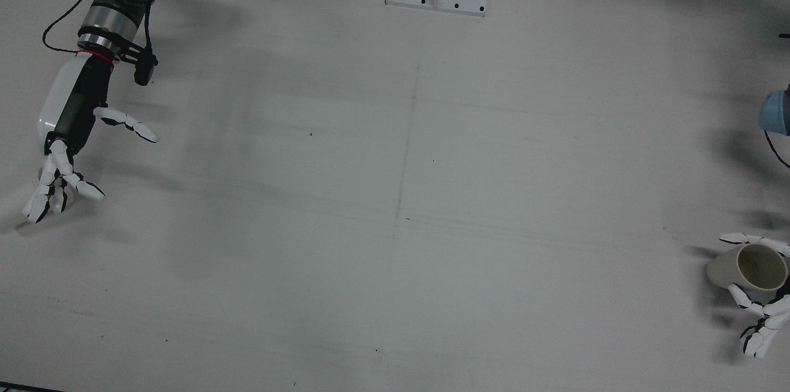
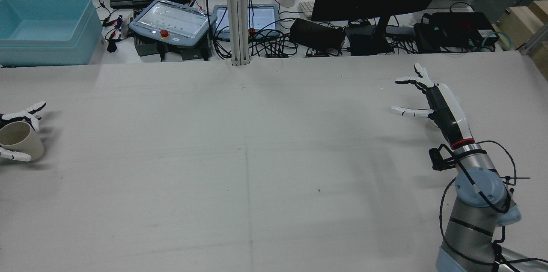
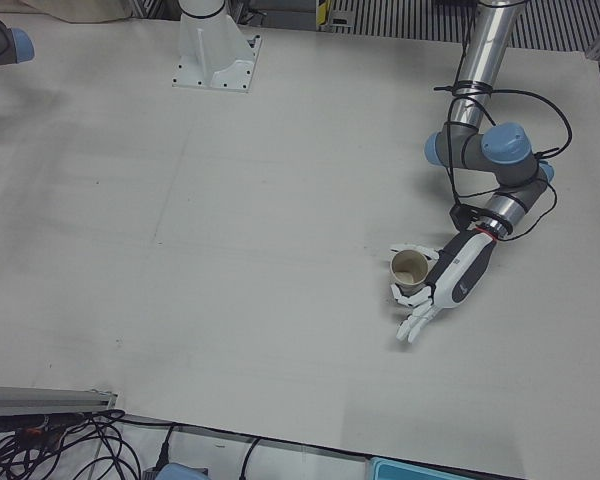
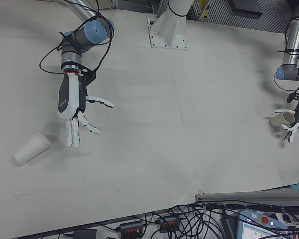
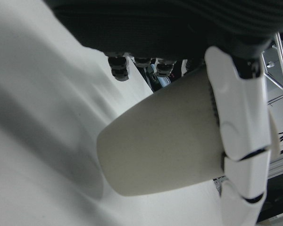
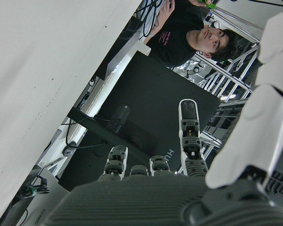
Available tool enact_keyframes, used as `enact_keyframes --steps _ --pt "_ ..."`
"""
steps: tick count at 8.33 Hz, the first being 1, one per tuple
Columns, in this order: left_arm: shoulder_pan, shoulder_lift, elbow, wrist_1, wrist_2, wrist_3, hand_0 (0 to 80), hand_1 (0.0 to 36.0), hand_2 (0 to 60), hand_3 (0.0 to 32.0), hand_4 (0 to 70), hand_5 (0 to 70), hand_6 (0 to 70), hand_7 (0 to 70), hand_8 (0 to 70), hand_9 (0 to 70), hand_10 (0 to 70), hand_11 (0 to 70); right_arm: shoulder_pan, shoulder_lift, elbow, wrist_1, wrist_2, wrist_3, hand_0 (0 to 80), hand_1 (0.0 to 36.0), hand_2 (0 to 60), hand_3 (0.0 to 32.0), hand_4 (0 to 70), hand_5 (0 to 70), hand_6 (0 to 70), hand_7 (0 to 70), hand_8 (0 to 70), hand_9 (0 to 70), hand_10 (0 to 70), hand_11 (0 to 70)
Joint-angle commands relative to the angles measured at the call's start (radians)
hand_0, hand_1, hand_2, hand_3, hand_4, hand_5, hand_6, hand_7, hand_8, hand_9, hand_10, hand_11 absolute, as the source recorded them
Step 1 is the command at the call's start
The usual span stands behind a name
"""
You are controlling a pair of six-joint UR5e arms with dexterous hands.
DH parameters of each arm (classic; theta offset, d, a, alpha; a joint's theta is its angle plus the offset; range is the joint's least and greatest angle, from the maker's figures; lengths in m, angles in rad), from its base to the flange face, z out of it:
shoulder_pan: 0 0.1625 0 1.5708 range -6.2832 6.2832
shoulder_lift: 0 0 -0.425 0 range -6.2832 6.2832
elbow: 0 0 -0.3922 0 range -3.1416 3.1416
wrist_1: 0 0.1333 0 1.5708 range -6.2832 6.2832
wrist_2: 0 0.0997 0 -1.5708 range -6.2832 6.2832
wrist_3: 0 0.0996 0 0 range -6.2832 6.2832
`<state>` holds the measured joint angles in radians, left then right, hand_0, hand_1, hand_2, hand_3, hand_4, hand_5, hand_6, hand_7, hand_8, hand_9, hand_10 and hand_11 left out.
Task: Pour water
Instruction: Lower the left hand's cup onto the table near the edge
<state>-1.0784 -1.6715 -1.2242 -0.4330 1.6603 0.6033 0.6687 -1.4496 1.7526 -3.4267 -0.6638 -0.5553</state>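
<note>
2 cups, 2 hands, a wide table (image 1: 395,207) between them.

My left hand (image 3: 435,290) grasps a cup (image 3: 410,268) near the table's edge, mouth facing up. My right hand (image 4: 75,119) hangs released, fingers spread, beside a second cup (image 4: 32,148) lying on its side. I judge the right should grip low on that cup, stand it upright and steady it before I pour.

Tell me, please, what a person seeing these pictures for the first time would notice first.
Most striking is the beige paper cup gripped by the left robot hand near the table's left edge. Next is the right robot hand, open with fingers spread over the bare white table. A second, white paper cup lies on its side just beside it.
</note>
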Motion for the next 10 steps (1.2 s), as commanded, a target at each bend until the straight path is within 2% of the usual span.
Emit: enact_keyframes --steps 1,2,5,6,7,8,9,10 --pt "0.0 -0.001 0.002 -0.001 -0.001 0.0 49.6 17.3 4.4 0.0 4.9 6.4 5.8 1.3 0.1 0.0 5.1 9.1 -0.006 0.002 -0.01 0.0 0.001 0.001 45.9 11.2 14.6 0.0 31.3 21.9 5.7 4.8 0.1 0.0 7.4 11.3" --pt "0.0 -0.001 0.002 -0.001 -0.001 0.001 49.9 17.5 3.0 0.0 3.4 4.0 5.1 0.4 0.0 0.0 5.0 9.1 -0.006 0.002 -0.01 0.001 0.001 0.002 46.0 11.2 14.5 0.0 30.9 21.9 5.6 4.5 0.1 0.0 7.3 11.2" --pt "-0.009 -0.001 0.012 -0.016 0.001 -0.007 50.0 17.6 2.5 0.8 1.3 2.4 4.3 0.0 0.0 0.0 5.1 9.3 -0.004 0.003 -0.007 0.001 0.001 0.003 46.1 11.2 14.6 0.0 30.8 22.2 5.7 4.7 0.1 0.0 7.5 11.5" --pt "-0.073 0.003 0.012 -0.029 0.001 -0.014 50.3 17.9 1.9 2.8 0.2 1.7 3.6 0.0 0.0 0.0 4.9 9.0 0.003 0.008 0.002 0.0 0.0 0.005 46.1 11.3 14.8 0.0 30.7 22.0 5.7 4.7 0.1 0.0 7.4 11.4" --pt "-0.175 0.012 0.011 -0.039 0.018 -0.014 50.9 18.3 0.7 4.8 0.0 0.8 2.8 0.0 0.0 0.0 4.4 8.4 0.012 0.009 0.016 0.0 0.0 0.005 46.0 11.3 14.3 0.0 29.1 21.8 5.4 4.1 0.0 0.0 7.2 11.1" --pt "-0.233 0.031 0.014 -0.043 0.025 -0.034 50.7 17.5 0.0 5.8 0.0 0.0 2.0 0.0 0.0 0.0 3.8 7.5 0.017 0.011 0.025 0.0 0.0 0.011 46.0 11.2 12.2 0.0 25.7 21.5 5.2 3.9 0.0 0.0 7.0 10.8" --pt "-0.301 0.085 0.006 -0.065 0.027 -0.04 52.8 20.4 1.0 6.0 0.0 0.0 2.6 0.0 0.0 0.0 4.0 7.9 0.019 0.009 0.028 0.0 0.0 0.059 46.0 11.2 12.1 0.0 24.8 21.9 5.1 4.1 0.0 0.0 6.6 10.3" --pt "-0.337 0.131 0.0 -0.079 0.026 -0.062 50.5 18.9 2.3 3.0 0.0 0.0 1.6 0.0 0.0 0.0 3.2 6.7 0.026 0.005 0.054 0.001 -0.002 0.093 45.8 10.8 10.4 0.0 22.3 21.7 5.1 4.3 0.0 0.0 6.4 10.1"
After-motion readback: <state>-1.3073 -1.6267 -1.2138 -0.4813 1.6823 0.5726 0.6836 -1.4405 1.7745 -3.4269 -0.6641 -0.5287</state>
